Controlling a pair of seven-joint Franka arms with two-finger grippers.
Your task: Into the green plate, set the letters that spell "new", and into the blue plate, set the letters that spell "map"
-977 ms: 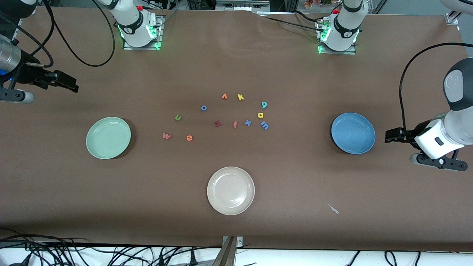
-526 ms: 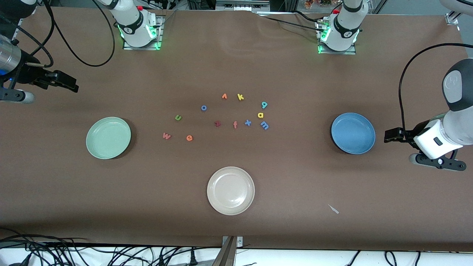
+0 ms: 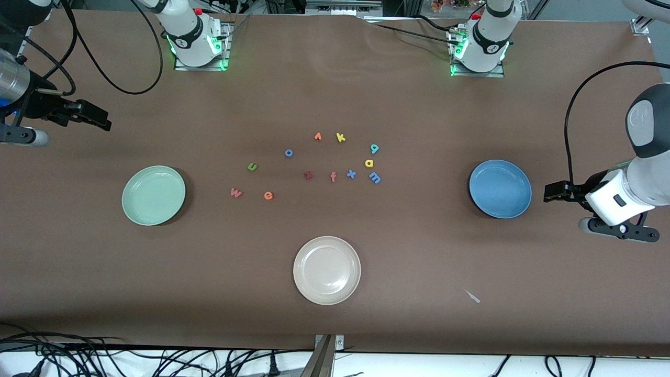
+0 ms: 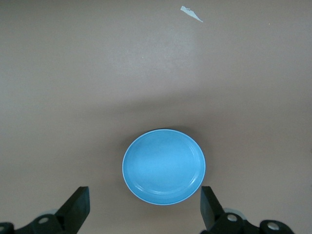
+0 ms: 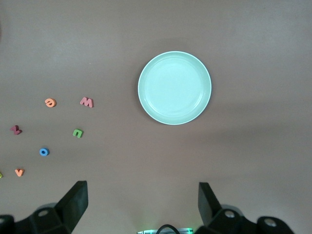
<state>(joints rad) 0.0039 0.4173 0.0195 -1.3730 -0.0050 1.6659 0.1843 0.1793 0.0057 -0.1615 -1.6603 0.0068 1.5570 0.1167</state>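
The green plate [image 3: 153, 195] [image 5: 174, 87] lies toward the right arm's end of the table, the blue plate [image 3: 500, 188] [image 4: 164, 166] toward the left arm's end. Between them lie the olive n [image 3: 252, 167] [image 5: 77, 132], orange e [image 3: 268, 196] [image 5: 50, 102] and pink w [image 3: 236, 192] [image 5: 87, 102]. Closer to the blue plate are the blue m [image 3: 375, 178], yellow a [image 3: 369, 163] and teal p [image 3: 374, 148]. My left gripper [image 3: 554, 191] [image 4: 144, 195] hangs open over the table beside the blue plate. My right gripper [image 3: 99, 119] [image 5: 141, 192] hangs open, empty, over the table's end.
A cream plate [image 3: 326, 270] sits nearer the front camera. Other letters lie among the task's: yellow k [image 3: 341, 137], orange v [image 3: 317, 136], blue o [image 3: 288, 153], red letter [image 3: 308, 175], salmon f [image 3: 333, 177], blue x [image 3: 351, 174]. A paper scrap [image 3: 472, 296] lies near the front.
The left arm has not moved. Plates, letters and the right arm have not moved.
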